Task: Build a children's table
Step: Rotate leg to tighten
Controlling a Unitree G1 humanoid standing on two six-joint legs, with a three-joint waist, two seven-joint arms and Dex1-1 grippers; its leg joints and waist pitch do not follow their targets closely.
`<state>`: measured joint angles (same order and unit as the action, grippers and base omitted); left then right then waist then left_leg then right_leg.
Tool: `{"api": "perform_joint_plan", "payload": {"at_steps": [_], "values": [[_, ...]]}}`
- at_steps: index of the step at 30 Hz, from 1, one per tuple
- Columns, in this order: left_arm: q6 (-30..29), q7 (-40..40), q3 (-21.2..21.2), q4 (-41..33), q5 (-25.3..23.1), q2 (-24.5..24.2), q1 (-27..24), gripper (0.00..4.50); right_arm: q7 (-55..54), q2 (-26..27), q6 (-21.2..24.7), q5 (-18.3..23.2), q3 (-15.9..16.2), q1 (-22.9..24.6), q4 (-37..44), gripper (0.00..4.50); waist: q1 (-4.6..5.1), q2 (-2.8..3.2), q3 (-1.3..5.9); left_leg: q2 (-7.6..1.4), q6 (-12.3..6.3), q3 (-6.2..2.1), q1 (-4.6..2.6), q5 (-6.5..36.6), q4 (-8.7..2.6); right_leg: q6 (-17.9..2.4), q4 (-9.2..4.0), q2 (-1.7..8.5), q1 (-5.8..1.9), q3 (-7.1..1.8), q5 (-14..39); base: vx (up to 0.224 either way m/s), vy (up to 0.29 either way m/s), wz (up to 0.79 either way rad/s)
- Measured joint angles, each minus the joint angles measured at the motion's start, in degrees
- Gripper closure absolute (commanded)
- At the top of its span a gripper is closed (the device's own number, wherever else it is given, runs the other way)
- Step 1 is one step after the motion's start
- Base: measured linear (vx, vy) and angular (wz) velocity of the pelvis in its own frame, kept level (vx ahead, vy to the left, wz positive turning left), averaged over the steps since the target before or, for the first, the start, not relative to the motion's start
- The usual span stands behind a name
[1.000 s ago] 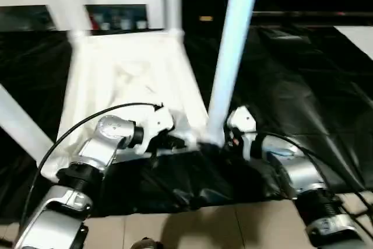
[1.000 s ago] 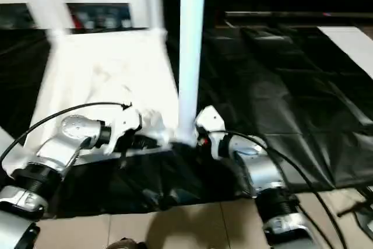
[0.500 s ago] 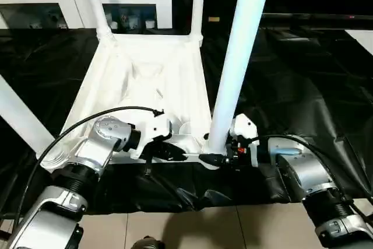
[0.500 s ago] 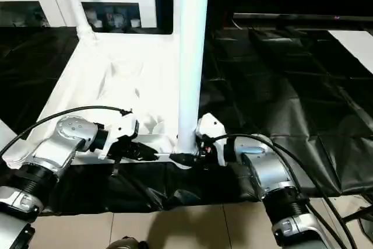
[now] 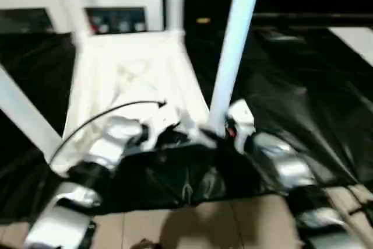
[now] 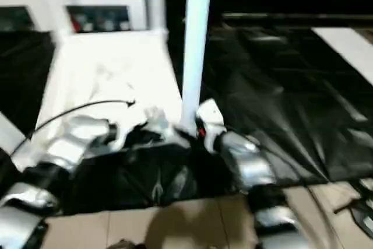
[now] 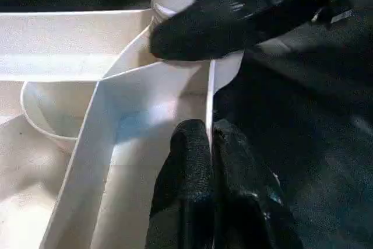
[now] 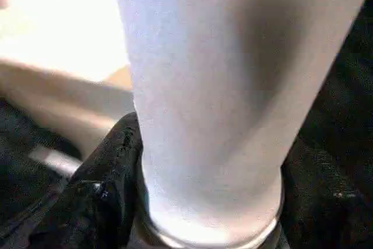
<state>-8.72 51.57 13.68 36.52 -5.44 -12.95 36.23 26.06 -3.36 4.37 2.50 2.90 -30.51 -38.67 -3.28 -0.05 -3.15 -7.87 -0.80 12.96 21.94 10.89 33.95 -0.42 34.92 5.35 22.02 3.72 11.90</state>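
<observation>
A: Where's the table top (image 5: 125, 80) right now?

B: Upside down on the black sheet (image 5: 303, 86), rim up, just ahead of the robot. The near right leg (image 5: 233, 51) stands upright in the corner socket closest to the right arm, two more legs rise at the far corners by the white cabinet (image 5: 35, 4), and a fourth slants off at the near left.

A: And the grippers?

B: The left gripper (image 7: 211, 144) is pinched on the thin near rim of the top, with the rim wall between its two black fingers, right next to that corner socket. The right gripper (image 8: 204, 202) is wrapped around the base of the near right leg, its jaws set about as wide as the tube and a black finger (image 7: 233, 16) lying against the leg just above the socket.

A: So what could go wrong?

B: I'd judge the leg is being seated or turned home. If the right gripper pushes off-axis, the tall leg acts as a lever and could tilt in the socket and jam, or pop out. The plastic is smooth and tapered, so the fingers may slip around it. And the left grip is only a thin rim pinch; if it slides, the top could skid on the slick sheet.
</observation>
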Motion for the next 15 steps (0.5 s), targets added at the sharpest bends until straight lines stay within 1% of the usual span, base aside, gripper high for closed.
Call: {"api": "perform_joint_plan", "payload": {"at_steps": [1,2,3,5,6,7,8,13,15], "values": [[-0.48,-0.72,0.00,-0.24,-0.02,0.43,0.00,4.50,-1.20,0.42,-0.09,-0.08,-0.39,-0.15,-0.24,1.78,0.03,0.00,0.00,0.00,0.00,0.00,0.00,0.00,0.00,0.00,0.00,0.00,0.00,0.00,-0.01,0.000,0.000,0.00],[-1.10,-1.08,0.00,-0.67,-0.03,0.67,-0.02,4.50,-1.93,0.65,-0.57,-0.23,-0.43,-0.27,-0.46,1.43,0.03,0.00,0.00,0.00,0.00,-0.01,0.00,0.00,0.00,0.00,0.00,0.00,0.00,0.01,-0.03,0.000,0.000,0.00],[-1.32,-1.09,0.00,-0.93,-0.03,0.68,-0.04,4.50,-1.97,0.67,-0.98,-0.34,-0.43,-0.27,-0.55,1.22,0.01,0.00,0.00,0.00,0.00,-0.01,0.01,0.00,-0.01,0.01,0.02,0.00,0.00,0.02,-0.05,0.000,0.000,0.00],[-1.40,-1.09,0.00,-1.28,-0.03,0.68,-0.11,4.50,-1.90,0.84,-1.55,-0.40,-0.43,-0.26,-0.67,0.99,-0.04,0.00,0.00,0.00,0.00,-0.03,0.01,0.00,-0.02,0.01,0.05,-0.01,0.01,0.02,-0.08,0.000,0.000,0.00],[-1.40,-1.08,-0.01,-1.36,-0.03,0.67,-0.14,4.50,-1.79,0.86,-1.64,-0.39,-0.43,-0.25,-0.67,0.99,-0.04,0.00,0.00,0.00,0.00,-0.03,0.02,0.00,-0.04,0.01,0.05,-0.01,0.02,0.02,-0.08,0.000,0.000,0.00],[-1.39,-0.74,-0.10,-1.60,-0.03,0.59,-0.19,4.50,-1.12,0.82,-2.11,-0.41,-0.43,-0.23,-0.69,0.86,-0.03,0.00,0.00,-0.01,-0.01,-0.03,0.07,0.00,-0.08,0.02,0.03,-0.01,0.06,0.04,-0.08,0.000,0.000,0.00],[-1.39,-0.44,-0.14,-1.76,-0.03,0.45,-0.26,4.50,-0.53,0.68,-2.33,-0.49,-0.42,-0.20,-0.69,0.64,0.00,0.00,0.00,-0.01,-0.01,-0.03,0.09,0.00,-0.09,0.02,0.03,-0.01,0.08,0.05,-0.08,0.000,0.000,0.00],[-0.95,3.51,0.23,-3.79,0.29,-1.64,-1.58,4.50,8.10,-2.19,-3.93,-0.51,1.47,0.68,0.05,0.64,0.15,0.01,-0.01,-0.05,-0.02,-0.03,0.15,0.01,-0.10,0.02,0.02,-0.04,0.14,0.06,-0.07,0.000,0.000,0.00],[0.15,7.14,0.82,-4.34,1.28,-3.23,-2.07,4.50,14.15,-4.81,-4.40,0.13,3.18,1.56,1.55,0.64,-0.14,0.02,-0.02,-0.05,-0.02,-0.03,0.16,0.01,-0.10,0.02,0.00,-0.04,0.14,0.07,-0.06,0.000,0.000,0.00]]}}
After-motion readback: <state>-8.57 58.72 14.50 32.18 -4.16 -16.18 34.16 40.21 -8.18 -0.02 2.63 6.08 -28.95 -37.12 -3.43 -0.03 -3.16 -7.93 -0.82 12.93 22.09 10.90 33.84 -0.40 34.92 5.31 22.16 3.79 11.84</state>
